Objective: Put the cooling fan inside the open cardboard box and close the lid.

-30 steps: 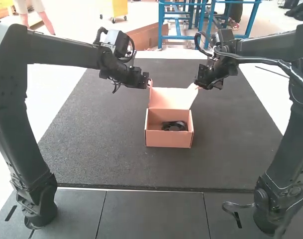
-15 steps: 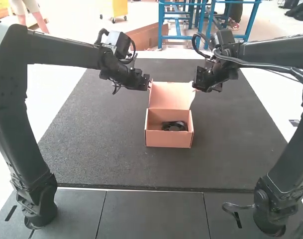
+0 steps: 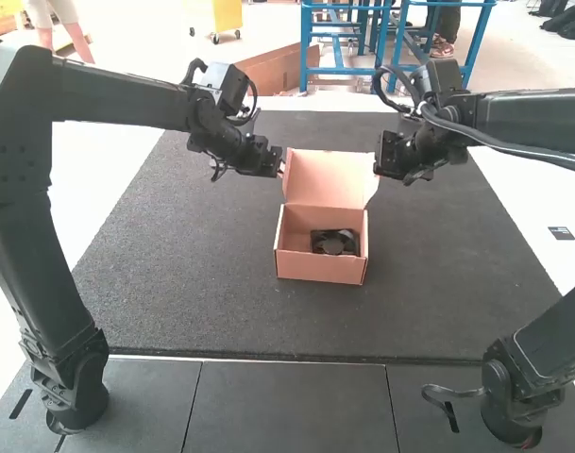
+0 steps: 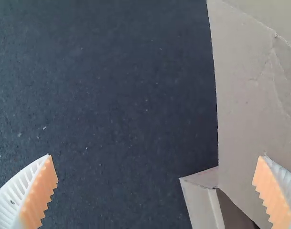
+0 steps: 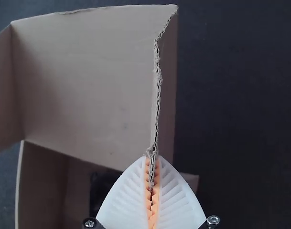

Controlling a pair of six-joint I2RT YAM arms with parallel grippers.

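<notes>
A small open cardboard box stands mid-mat with the black cooling fan lying inside. Its lid stands raised at the back. My right gripper is shut on the lid's right side flap; in the right wrist view the gripper pinches the flap's torn edge, and the fan shows dark below. My left gripper hangs open just beside the lid's left edge. In the left wrist view the gripper straddles bare mat and the lid's corner, touching nothing.
The dark mat stretches wide around the box on all sides. A pale floor borders it on the left. Both arms reach in from the sides above the back half of the mat.
The lid has risen more upright, pulled by my right gripper, which shifted slightly. The left gripper has stayed by the lid's left edge.
</notes>
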